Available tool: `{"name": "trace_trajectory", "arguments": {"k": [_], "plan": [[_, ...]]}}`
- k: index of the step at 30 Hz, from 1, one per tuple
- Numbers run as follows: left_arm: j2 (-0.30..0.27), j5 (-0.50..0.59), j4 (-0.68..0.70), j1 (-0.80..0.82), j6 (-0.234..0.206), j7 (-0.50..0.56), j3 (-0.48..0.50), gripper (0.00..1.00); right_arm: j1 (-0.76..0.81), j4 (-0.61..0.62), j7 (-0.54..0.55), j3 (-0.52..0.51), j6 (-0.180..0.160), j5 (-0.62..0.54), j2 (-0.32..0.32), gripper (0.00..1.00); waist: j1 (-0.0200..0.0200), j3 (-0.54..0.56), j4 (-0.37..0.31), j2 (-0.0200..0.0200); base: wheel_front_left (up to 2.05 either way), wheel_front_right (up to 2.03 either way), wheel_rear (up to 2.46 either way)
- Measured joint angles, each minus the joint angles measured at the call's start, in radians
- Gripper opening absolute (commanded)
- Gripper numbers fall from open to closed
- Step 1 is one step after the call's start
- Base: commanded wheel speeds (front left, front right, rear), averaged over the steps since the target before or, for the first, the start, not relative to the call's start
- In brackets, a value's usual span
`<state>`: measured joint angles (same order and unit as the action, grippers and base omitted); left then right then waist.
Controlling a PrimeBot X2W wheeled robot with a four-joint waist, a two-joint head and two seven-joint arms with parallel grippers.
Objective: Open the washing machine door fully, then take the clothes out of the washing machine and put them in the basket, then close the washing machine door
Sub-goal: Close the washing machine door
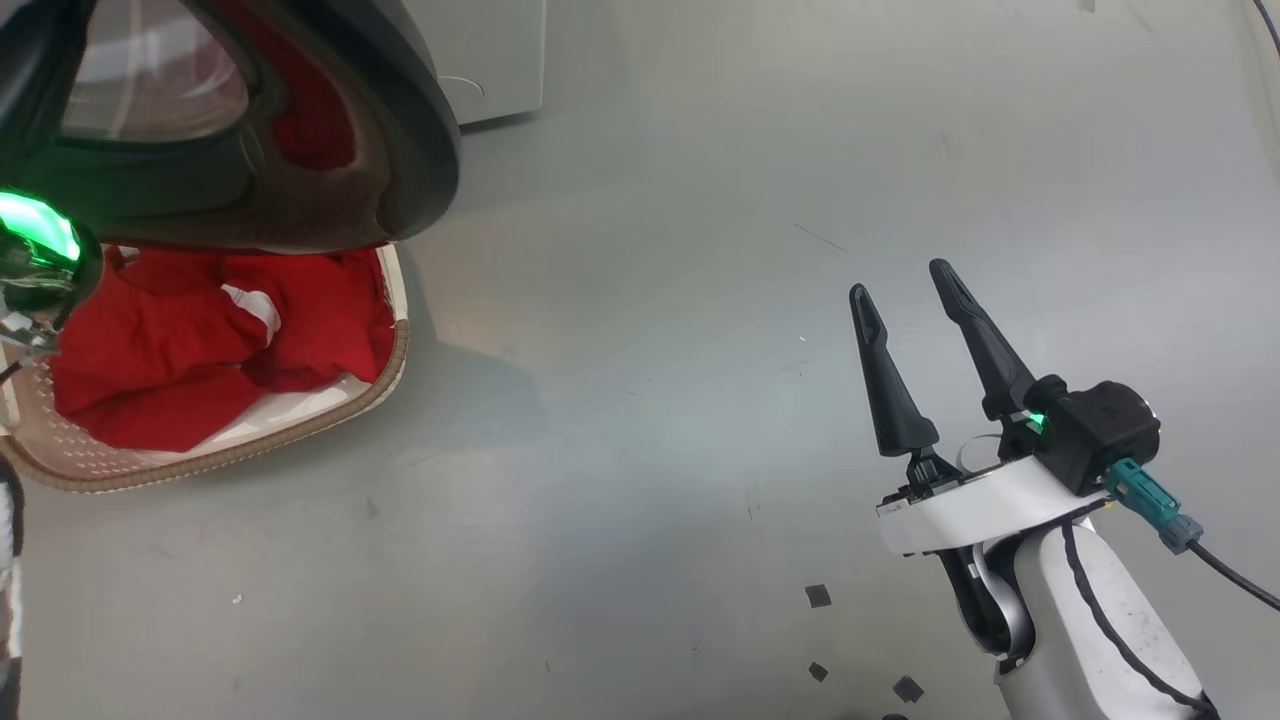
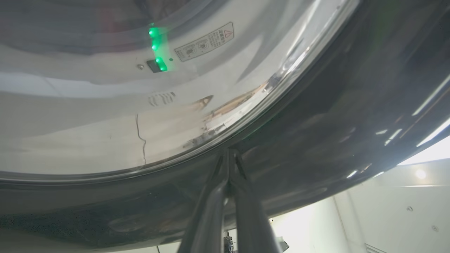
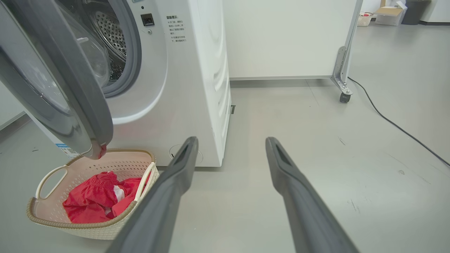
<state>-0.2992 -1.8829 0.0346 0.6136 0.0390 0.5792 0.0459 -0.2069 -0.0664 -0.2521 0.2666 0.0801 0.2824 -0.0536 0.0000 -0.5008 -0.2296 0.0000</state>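
We see a smooth, pale grey floor (image 1: 650,400), faintly scuffed, with a few small dark scraps (image 1: 818,596) lying on it. The washing machine (image 3: 197,70) stands on it beside a white wall panel (image 3: 281,35) on a caster (image 3: 344,96), with a black cable (image 3: 386,119) trailing past. The washing machine door (image 3: 91,105) hangs part open above the basket (image 3: 88,228), which sits on the floor holding the red clothes (image 3: 91,200). Our right claw (image 1: 900,280) is spread wide and empty over bare floor. Our left claw (image 2: 229,154) is pinched together, tips against the door's dark ring.
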Motion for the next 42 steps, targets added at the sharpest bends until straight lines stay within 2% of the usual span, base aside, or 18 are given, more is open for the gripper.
{"name": "trace_trajectory", "arguments": {"k": [15,24,33,42], "plan": [[-0.015,0.066,-0.111,0.14,-0.009,-0.062,0.017,0.0,-0.035,-0.001,0.0,0.021,0.007,0.038,0.005,1.0,0.0,-0.051,-0.064,0.0,0.0,0.0,0.0],[-0.016,0.114,-0.171,0.212,-0.007,-0.084,0.008,0.0,-0.036,-0.004,0.0,0.025,0.006,0.044,0.006,1.0,0.0,-0.053,-0.081,0.0,0.0,0.0,0.0],[-0.013,0.12,-0.215,0.233,0.011,-0.089,-0.008,0.0,-0.036,-0.006,0.0,0.028,0.004,0.052,0.006,1.0,0.0,-0.048,-0.086,0.0,0.0,0.0,0.0],[0.036,0.089,-0.255,0.183,0.049,-0.084,0.008,0.0,-0.037,-0.015,0.0,0.006,-0.004,0.053,0.007,1.0,0.0,-0.028,-0.058,0.0,0.0,0.0,0.0]]}}
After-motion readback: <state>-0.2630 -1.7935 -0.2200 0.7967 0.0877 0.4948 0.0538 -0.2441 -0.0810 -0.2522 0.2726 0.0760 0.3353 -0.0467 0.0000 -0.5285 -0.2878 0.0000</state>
